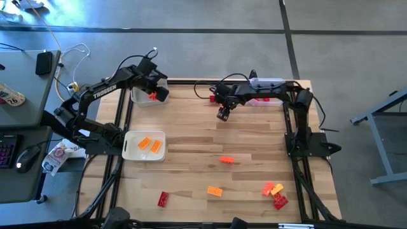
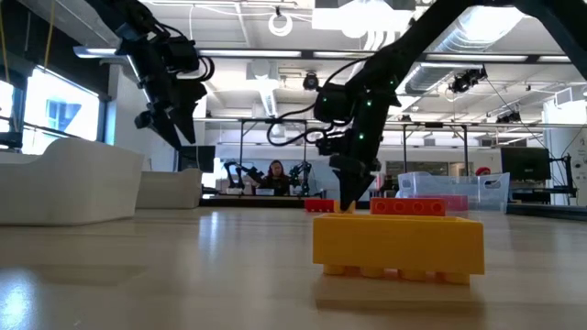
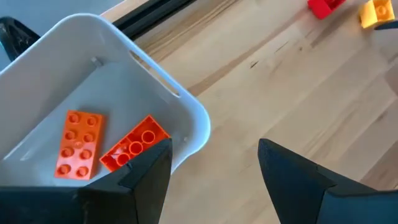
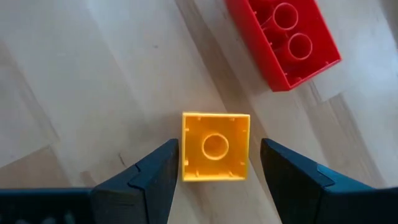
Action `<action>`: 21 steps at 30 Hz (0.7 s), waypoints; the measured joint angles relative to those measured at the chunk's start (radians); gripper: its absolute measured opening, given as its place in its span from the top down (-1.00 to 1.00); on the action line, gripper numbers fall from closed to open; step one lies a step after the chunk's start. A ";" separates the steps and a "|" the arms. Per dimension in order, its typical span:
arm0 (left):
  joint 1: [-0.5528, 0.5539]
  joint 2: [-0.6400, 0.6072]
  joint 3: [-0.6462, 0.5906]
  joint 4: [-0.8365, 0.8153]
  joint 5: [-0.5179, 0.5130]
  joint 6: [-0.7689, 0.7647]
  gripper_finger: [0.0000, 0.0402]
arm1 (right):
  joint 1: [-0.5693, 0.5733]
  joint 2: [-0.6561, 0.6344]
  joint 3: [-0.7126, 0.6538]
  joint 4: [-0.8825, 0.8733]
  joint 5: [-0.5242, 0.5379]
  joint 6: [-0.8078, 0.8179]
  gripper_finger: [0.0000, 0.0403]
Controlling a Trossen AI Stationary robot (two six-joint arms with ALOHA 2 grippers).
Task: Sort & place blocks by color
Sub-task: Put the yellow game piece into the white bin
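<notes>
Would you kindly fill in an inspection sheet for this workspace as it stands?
Surface: wooden table.
Job's things: two orange blocks in white tray; yellow block beside red block; loose blocks scattered on table.
Clutter: nothing seen.
Grippers: left gripper open, empty, raised near the trays; right gripper open, straddling yellow block.
Cables: white cable left of table.
Surroundings: person beyond table; mouse on side desk.

Left arm reached in from the tabletop's left edge toward the far left corner, left pincer [image 1: 159, 93] raised with fingers spread, right arm folded along the far edge from the right, right pincer [image 1: 222, 115] pointed down, fingers [image 4: 155, 177] parted
</notes>
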 joint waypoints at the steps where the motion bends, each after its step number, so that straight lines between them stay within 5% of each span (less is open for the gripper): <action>1: 0.000 0.000 0.000 0.000 0.000 0.009 -0.12 | 0.000 0.003 0.000 0.005 0.000 0.001 -0.06; 5: 0.000 0.000 0.000 0.000 0.000 0.017 -0.12 | 0.001 0.005 0.000 0.004 0.000 0.011 0.04; 10: -0.004 0.000 0.000 0.000 0.001 0.017 -0.12 | 0.000 0.005 0.001 0.005 -0.001 0.021 0.45; 21: -0.048 0.000 0.000 0.000 0.035 0.082 -0.12 | 0.035 0.005 0.005 0.014 -0.082 0.023 0.46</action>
